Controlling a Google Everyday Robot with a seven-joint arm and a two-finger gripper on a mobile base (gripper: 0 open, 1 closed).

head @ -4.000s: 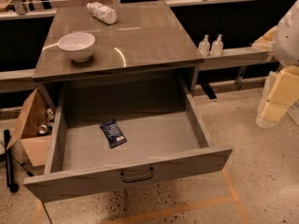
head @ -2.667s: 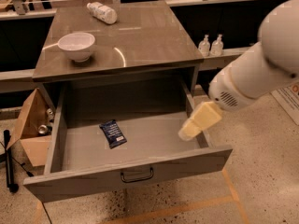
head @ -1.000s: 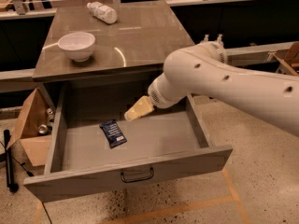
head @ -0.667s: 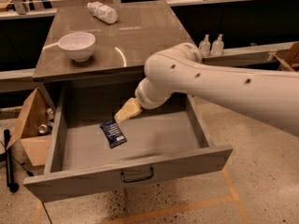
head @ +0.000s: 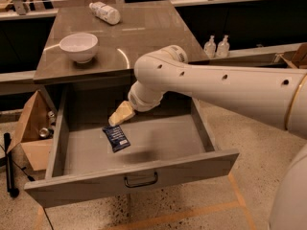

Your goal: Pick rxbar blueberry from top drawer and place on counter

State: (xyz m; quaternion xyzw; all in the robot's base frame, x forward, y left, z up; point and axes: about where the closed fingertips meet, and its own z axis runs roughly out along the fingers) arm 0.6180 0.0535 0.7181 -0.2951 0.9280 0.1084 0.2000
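Observation:
The rxbar blueberry (head: 116,138), a small flat dark navy wrapper, lies on the floor of the open top drawer (head: 144,147), left of centre. The drawer's front panel carries a dark bail handle (head: 140,180). My gripper (head: 120,114) hangs inside the drawer on the big white arm (head: 216,87), just above and slightly behind the bar, its pale tip pointing down-left toward the bar's near end. The glossy grey-brown counter (head: 144,37) sits directly above the drawer.
A white bowl (head: 79,46) stands on the counter's left side and a white plastic bottle (head: 105,12) lies at its back. Two small pump bottles (head: 217,46) stand on a ledge at right. An open cardboard box (head: 31,128) sits left of the drawer.
The arm swung in from the right, over the drawer's right wall, and leftward across the drawer. The gripper now hangs close above the bar. The bar has not moved.

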